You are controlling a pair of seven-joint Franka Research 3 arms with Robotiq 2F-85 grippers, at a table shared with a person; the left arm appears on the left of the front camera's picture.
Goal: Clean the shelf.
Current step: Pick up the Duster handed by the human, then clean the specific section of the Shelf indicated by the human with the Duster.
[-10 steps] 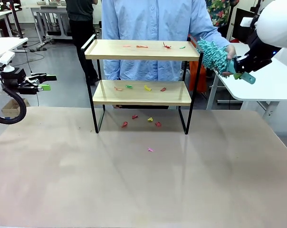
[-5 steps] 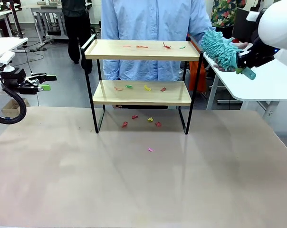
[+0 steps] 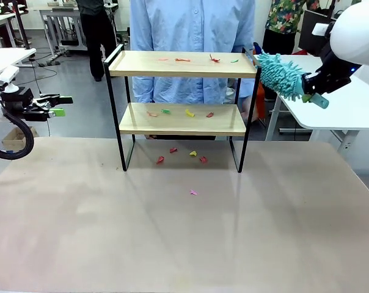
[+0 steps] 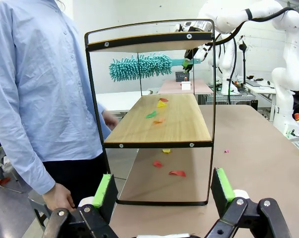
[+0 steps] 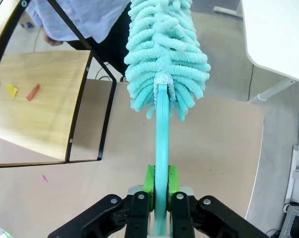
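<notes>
Shelf [image 3: 142,64] is standing at the far middle of the tabletop [image 3: 184,244], with a person [image 3: 190,24] standing right behind it. Coloured paper scraps [image 3: 183,60] are lying on its top board, more on its lower board and on the tabletop under it. Right fingers [image 3: 306,94] are clamping the handle of a teal duster [image 3: 279,73], holding it level with the shelf's top board. The fluffy head is pointing at the frame's upper right corner and sitting close beside it; touching or not, cannot tell. Left fingers [image 3: 56,112] are hanging wide apart, gripping nothing, well off the shelf's left side.

Step in hand, by my reading: starting the sweep of the top board. Doing it well is probably meaning laying the head flat on the wood just inside the right rail. Then drawing it across lightly, so scraps are sliding off the front edge, not scattering. Frame is looking light; pressing hard is risking a shove toward the person.
</notes>
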